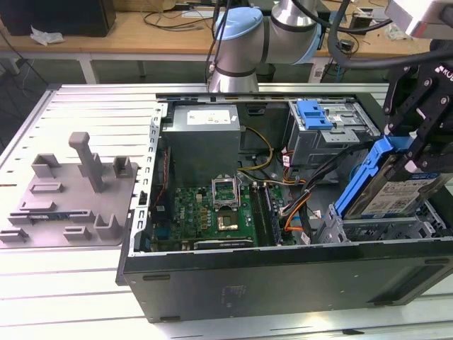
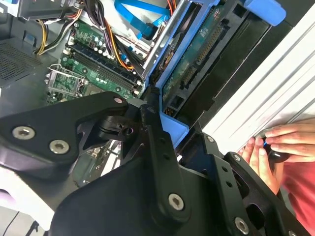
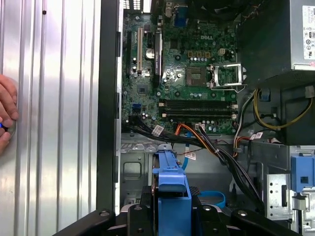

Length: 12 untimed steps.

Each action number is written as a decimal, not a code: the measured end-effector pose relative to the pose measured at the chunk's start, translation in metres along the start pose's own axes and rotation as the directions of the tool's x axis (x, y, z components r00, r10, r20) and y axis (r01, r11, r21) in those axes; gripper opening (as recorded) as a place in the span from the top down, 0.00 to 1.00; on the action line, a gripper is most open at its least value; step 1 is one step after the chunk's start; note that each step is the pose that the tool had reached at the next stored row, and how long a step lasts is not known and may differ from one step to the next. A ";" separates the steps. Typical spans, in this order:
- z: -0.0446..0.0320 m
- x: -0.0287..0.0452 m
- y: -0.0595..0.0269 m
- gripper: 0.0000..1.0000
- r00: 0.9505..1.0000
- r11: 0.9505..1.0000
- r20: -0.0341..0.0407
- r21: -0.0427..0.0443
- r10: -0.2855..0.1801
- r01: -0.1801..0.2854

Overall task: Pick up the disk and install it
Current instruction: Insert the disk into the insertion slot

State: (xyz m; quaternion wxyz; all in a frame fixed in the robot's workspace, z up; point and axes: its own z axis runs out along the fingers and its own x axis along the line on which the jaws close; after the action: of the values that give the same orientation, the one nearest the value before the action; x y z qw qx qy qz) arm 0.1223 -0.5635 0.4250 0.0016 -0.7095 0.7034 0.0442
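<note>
Disk (image 1: 398,190) hangs tilted in the exterior view, over the drive bay (image 1: 386,230) at the exterior view's right. The pincer (image 1: 414,145) is holding it, but opening. So it is picked up, but not slotted in yet. The second wrist view shows its green underside. The first wrist view shows the motherboard (image 3: 182,73) and a person's hand (image 3: 6,120) by the counter (image 3: 59,98).

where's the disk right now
At the exterior view's right, the disk is held tilted in the gripper, just above the drive cage in a corner of the open computer case.
</note>
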 end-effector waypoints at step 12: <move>0.0107 0.0008 -0.0006 0.63 1.000 1.000 0.000 0.000 0.000 0.000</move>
State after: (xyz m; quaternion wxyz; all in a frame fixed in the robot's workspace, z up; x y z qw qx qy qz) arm 0.1223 -0.5636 0.4143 0.0016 -0.7094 0.7034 0.0442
